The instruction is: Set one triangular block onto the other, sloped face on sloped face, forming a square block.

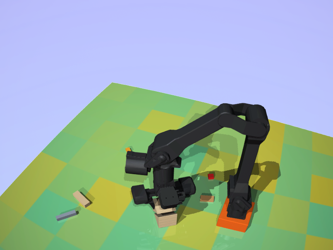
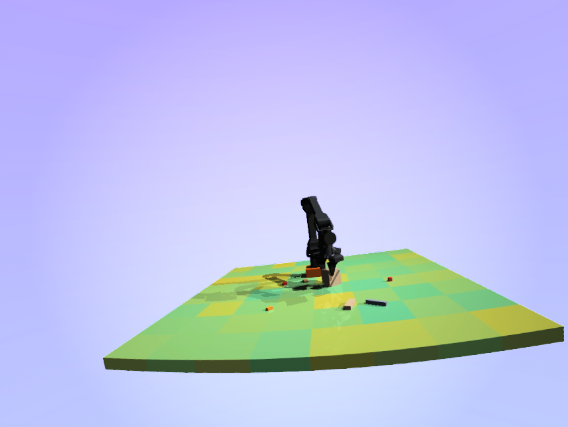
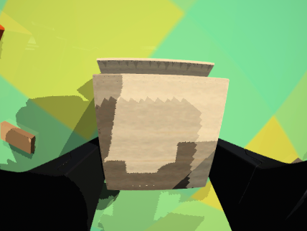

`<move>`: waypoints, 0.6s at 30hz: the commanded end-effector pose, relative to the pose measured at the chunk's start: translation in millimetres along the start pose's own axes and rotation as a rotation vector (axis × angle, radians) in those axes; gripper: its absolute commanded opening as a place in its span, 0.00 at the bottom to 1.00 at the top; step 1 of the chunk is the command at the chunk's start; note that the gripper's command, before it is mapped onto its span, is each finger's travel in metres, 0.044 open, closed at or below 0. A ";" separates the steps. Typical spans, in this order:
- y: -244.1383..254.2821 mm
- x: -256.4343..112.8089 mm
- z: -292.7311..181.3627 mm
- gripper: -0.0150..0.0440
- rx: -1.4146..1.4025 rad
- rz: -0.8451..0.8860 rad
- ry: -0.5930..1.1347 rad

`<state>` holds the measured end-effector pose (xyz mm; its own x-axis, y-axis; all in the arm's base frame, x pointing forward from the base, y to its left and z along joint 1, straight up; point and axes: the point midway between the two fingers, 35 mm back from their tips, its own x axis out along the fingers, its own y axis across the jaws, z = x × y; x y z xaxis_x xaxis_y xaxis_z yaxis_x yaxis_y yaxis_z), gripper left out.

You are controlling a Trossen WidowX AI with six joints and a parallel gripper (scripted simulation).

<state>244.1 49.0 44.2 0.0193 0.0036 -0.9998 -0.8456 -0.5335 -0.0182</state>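
Observation:
The lower triangular block (image 1: 167,220) (image 2: 336,281) is pale wood and stands on the table; a strip of this lower block (image 3: 154,67) shows past the held block's far edge in the wrist view. My gripper (image 1: 163,206) (image 2: 332,271) (image 3: 158,161) points down and is shut on the other triangular block (image 1: 164,208) (image 2: 325,277) (image 3: 154,125), gripping it by its ends. The held block is directly over the lower one, its flat face up, sloped side down. A narrow dark gap shows between them in the top view. Whether their slopes touch is hidden.
A tan block (image 1: 81,198) (image 2: 349,303) and a grey bar (image 1: 66,215) (image 2: 376,303) lie apart. A brown block (image 1: 206,198) (image 3: 19,139) and a red cube (image 1: 210,176) (image 2: 284,283) lie near my orange base (image 1: 230,224) (image 2: 313,271). An orange piece (image 1: 128,149) (image 2: 269,308) and another red cube (image 2: 390,279) lie farther off.

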 end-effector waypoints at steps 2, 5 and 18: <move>1.8 4.9 2.0 0.25 0.002 0.006 0.001; 1.8 6.7 2.8 0.25 0.002 0.006 0.000; 1.9 11.2 4.3 0.25 0.002 0.005 0.000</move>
<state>241.4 52.0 34.7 0.0172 0.0032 -0.9998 -0.8453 -0.5340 -0.0162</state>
